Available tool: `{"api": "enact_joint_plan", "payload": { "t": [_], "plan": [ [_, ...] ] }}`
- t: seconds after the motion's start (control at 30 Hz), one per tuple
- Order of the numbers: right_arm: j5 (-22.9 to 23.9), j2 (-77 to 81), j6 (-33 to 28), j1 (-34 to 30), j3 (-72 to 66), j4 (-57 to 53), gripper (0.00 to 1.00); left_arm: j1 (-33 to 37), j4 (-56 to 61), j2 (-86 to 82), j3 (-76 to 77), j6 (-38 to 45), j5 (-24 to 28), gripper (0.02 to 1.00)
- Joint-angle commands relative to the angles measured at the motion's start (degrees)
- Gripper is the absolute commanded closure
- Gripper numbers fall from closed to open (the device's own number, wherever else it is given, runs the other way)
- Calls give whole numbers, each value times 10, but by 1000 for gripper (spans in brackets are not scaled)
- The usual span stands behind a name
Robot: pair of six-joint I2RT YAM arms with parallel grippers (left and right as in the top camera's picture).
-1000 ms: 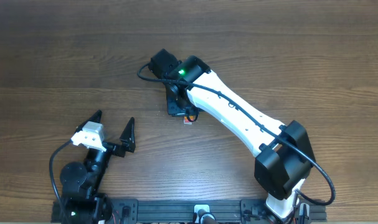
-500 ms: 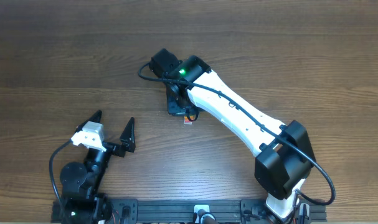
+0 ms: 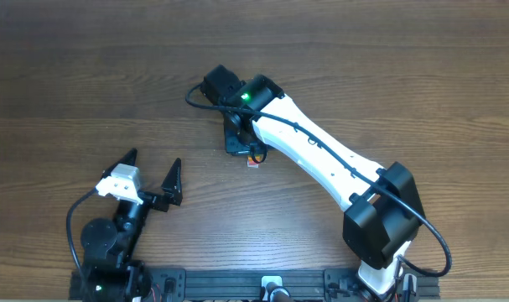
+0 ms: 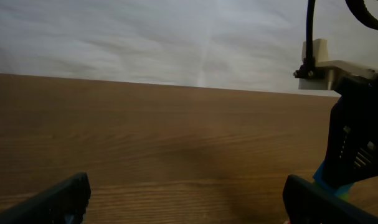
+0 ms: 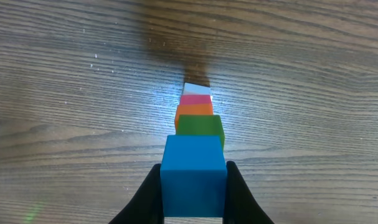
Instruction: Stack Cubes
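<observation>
A blue cube (image 5: 193, 174) tops a stack of green (image 5: 200, 126), orange (image 5: 193, 109), pink (image 5: 196, 98) and white (image 5: 198, 89) cubes standing on the wooden table. My right gripper (image 5: 193, 193) is shut on the blue cube, a finger pressed to each side. From above, the right gripper (image 3: 237, 141) is at the table's middle and hides most of the stack (image 3: 254, 160). My left gripper (image 3: 152, 168) stands open near the front left, nothing between its fingers. The left wrist view catches an edge of the blue cube (image 4: 332, 182) under the right gripper (image 4: 357, 137).
The white right arm (image 3: 321, 159) slants from the front right to the middle. Bare wooden table (image 3: 388, 67) lies all round the stack. A pale wall (image 4: 145, 37) rises behind the table's far edge.
</observation>
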Motion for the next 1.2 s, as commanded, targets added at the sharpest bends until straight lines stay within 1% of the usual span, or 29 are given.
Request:
{"api": "enact_joint_plan", "payload": {
  "t": [0.03, 1.03, 1.1, 1.13, 1.2],
  "plan": [
    [14, 4, 6, -3, -5, 0, 989, -2, 2, -5, -6, 9, -7, 20],
    [14, 8, 12, -4, -20, 11, 989, -2, 2, -5, -6, 9, -7, 18],
    [14, 8, 13, -4, -20, 11, 917, -2, 2, -5, -6, 9, -7, 23],
    [14, 8, 13, -4, -20, 11, 858, -2, 2, -5, -6, 9, -7, 20],
    [13, 8, 13, -4, -20, 11, 709, -2, 2, -5, -6, 9, -7, 20]
  ]
}}
